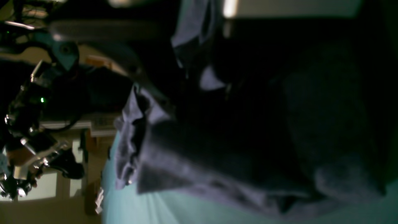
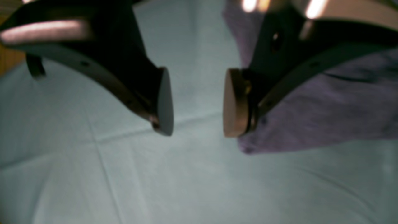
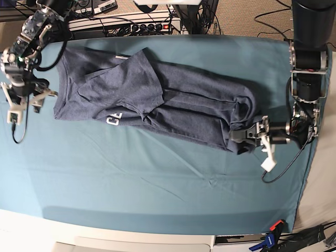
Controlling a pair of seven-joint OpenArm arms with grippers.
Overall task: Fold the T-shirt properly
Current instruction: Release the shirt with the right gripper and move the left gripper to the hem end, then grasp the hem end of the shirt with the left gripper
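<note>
Three views of one moment in folding.

Left wrist view: the T-shirt (image 1: 217,149) fills the middle and right of the frame as dark, bunched navy cloth, its lower edge lying on the teal table cloth (image 1: 149,208). The fingers themselves are lost in shadow here. The other arm (image 1: 34,118) shows at far left, well apart.

Right wrist view: the right gripper (image 2: 197,102) hangs with its jaws parted and nothing between them, only bare table cloth (image 2: 124,174) below. One round pad (image 2: 164,102) stands left of the gap; the other sits just beside a corner of the T-shirt (image 2: 311,115) at right, which lies flat on the cloth.

Base view: the T-shirt (image 3: 157,105) lies folded lengthwise across the upper middle of the table cloth (image 3: 157,184), white lettering (image 3: 113,119) partly showing and a sleeve flap folded over. At the right of the frame the left gripper (image 3: 247,135) is clenched on the garment's bunched right-hand end. At the left edge the right gripper (image 3: 22,97) hovers released, just beside the opposite end.

Judgement: the step in hand appears to be folding the right-hand end of the long strip over toward the left. To do it well, the left gripper should keep the layers of that end together, then carry it across evenly, low over the table, so the fold lies flat without dragging the table cloth.
</note>
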